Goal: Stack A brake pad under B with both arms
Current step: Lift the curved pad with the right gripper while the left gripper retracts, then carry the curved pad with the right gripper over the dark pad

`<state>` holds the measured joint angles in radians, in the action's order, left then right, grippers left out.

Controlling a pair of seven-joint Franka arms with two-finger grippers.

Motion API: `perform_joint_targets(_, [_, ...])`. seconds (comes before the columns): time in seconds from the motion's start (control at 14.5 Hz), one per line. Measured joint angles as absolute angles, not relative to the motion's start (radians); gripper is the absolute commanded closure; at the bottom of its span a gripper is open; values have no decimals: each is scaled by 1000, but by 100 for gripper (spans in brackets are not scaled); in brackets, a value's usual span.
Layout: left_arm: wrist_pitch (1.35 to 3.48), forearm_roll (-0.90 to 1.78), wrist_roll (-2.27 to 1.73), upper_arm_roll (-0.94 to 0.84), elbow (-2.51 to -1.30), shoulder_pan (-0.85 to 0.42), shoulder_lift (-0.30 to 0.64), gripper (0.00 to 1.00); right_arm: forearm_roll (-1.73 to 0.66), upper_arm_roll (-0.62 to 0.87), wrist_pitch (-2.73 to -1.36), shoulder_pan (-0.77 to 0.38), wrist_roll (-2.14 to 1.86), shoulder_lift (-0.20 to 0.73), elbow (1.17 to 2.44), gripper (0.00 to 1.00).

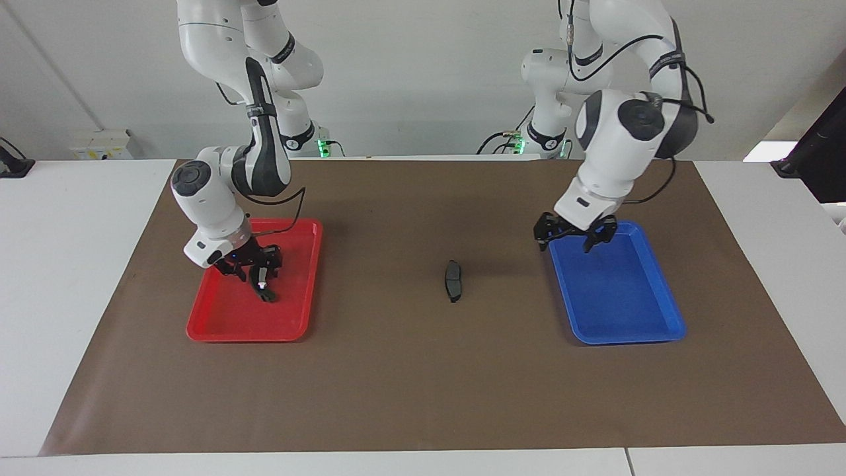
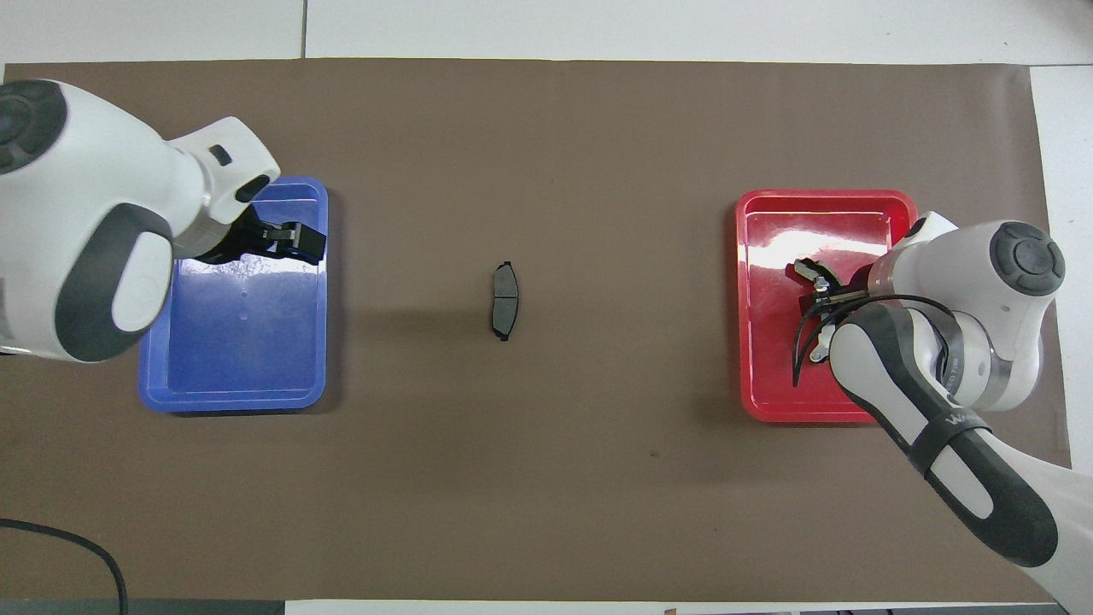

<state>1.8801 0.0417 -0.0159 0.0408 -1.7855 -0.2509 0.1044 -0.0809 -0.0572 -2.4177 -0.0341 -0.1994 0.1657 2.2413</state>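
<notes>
My right gripper (image 1: 264, 285) down in red tray (image 1: 301, 277), lower left of facing frame, closing on B (image 2: 803, 342), grip probably not seated yet. Left gripper (image 1: 575, 237) released over blue tray (image 1: 634, 317). A brake pad (image 1: 453, 280) mid-frame on mat. Seat fingers squarely before lift. Overhead alone shows B's curve; facing shows gripper height

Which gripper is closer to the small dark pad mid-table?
Left. The left gripper hangs over the blue tray, at its edge toward the brake pad; the right gripper is low in the red tray, more distant.
</notes>
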Motion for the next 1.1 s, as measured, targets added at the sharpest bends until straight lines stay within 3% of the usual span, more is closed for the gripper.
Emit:
perform_joint_targets(0.28, [1692,42,227,43,-1680,-67,66,0,-84,-58,-2402,-33,-199,166,2228,100])
perform_joint_targets(0.55, [1535,42,246,42,-1611,-31,5,0,-89,-57,-2240,-46,-123,163,2096,100])
perform_joint_targets(0.89, [1440,41,243,45,-1572,-31,1,0,-94,-50,-2195,-272,232,172,2000,100])
perform_joint_targets(1.1, [1418,41,227,45,-1572,-31,-5,0,-94,-48,-2199,-421,445,223,1960,100])
